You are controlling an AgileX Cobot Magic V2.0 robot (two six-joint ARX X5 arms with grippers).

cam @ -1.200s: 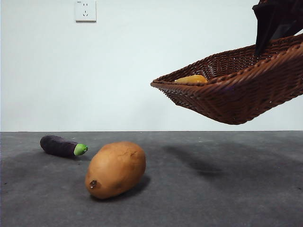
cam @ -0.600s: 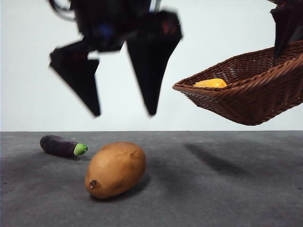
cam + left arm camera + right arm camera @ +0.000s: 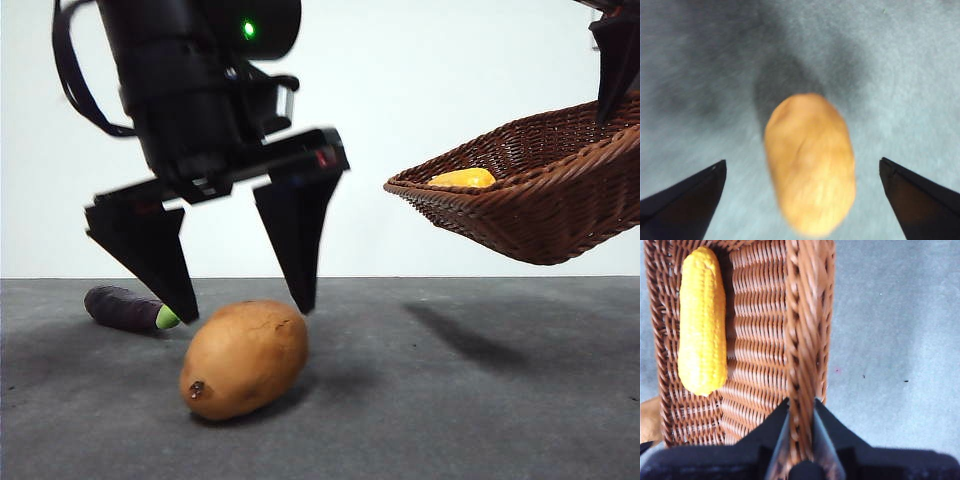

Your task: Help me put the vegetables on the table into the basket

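The tan-brown potato [image 3: 245,358] lies on the dark grey table [image 3: 450,400]. My left gripper [image 3: 245,311] hangs open just above it, one jaw on each side, not touching; in the left wrist view the potato [image 3: 810,150] lies between the spread jaws of the left gripper [image 3: 802,161]. The purple eggplant [image 3: 125,308] lies behind on the left, its green end partly hidden by a jaw. My right gripper [image 3: 801,410] is shut on the rim of the wicker basket [image 3: 765,315], holding it tilted in the air at the right [image 3: 540,210]. The yellow lumpy piece [image 3: 702,320] lies inside it.
A plain white wall stands behind the table. The basket's shadow [image 3: 460,335] falls on the table's right half. The left arm's dark body [image 3: 200,90] fills the upper left of the front view.
My left arm has come down from above until its open jaws straddle the potato's top. The held basket has shifted a little to the right.
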